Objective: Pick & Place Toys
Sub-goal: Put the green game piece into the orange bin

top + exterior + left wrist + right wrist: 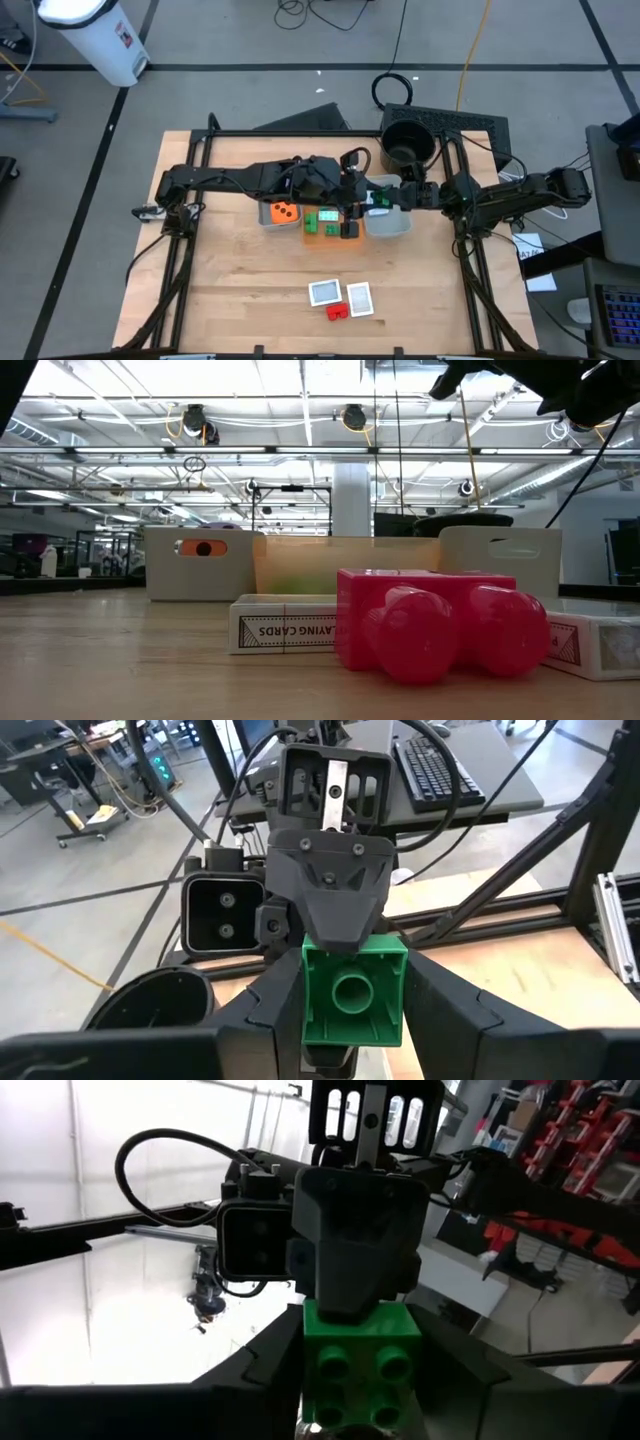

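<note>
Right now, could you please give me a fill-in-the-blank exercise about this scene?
The brick clamped in the left gripper is ____.
The spotted die in the grey tray is ____.
Beside the two cards lies a ____ small brick.
Missing words: green; orange; red.

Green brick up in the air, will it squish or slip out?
Probably no squishing: the green brick shows square edges in the left gripper, so it looks hard. Its smooth sides might slip, though the right gripper pinching it too likely helps.
</note>
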Action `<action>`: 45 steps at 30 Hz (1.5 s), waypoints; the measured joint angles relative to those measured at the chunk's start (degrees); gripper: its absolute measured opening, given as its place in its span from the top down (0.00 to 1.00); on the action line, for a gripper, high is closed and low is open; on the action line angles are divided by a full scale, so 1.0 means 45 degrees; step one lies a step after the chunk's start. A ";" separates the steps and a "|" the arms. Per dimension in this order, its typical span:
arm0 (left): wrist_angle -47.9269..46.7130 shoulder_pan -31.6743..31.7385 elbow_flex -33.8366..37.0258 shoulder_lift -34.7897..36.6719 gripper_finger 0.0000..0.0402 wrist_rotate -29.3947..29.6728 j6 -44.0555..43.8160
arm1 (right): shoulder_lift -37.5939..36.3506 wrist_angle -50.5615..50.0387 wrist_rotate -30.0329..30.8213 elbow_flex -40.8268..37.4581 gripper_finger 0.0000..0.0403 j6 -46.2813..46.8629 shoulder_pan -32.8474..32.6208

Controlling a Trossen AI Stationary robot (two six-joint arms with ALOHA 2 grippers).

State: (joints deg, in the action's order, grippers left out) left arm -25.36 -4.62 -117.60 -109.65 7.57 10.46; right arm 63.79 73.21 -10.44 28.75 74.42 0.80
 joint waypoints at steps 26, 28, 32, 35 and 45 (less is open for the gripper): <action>0.0517 0.0097 -0.0010 0.3763 0.29 0.1357 -0.1848 | -0.0353 -0.1715 -0.1500 0.2289 0.65 -0.1274 0.1324; -0.0099 0.0184 -0.0010 0.4375 0.29 0.1380 -0.2068 | -0.0330 -0.4657 -0.2272 0.3561 0.64 -0.2172 0.1402; -0.1680 0.0333 -0.0015 0.5227 0.29 0.1383 -0.2858 | -0.0019 -1.2666 -0.2709 0.6630 0.64 -0.5718 0.1418; -0.2939 0.0478 -0.0015 0.5626 0.29 0.1382 -0.3671 | 0.0839 -1.6916 -0.2673 0.8626 0.65 -0.8179 0.1506; -0.7115 0.0780 0.0003 0.5637 0.29 0.1310 -0.5959 | 0.5099 -2.1589 -0.2346 1.1982 0.65 -1.1158 0.1477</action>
State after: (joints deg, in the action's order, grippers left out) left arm -57.38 -1.11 -117.59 -84.28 13.46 -16.36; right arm 86.74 -23.94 -20.99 82.67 24.21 7.44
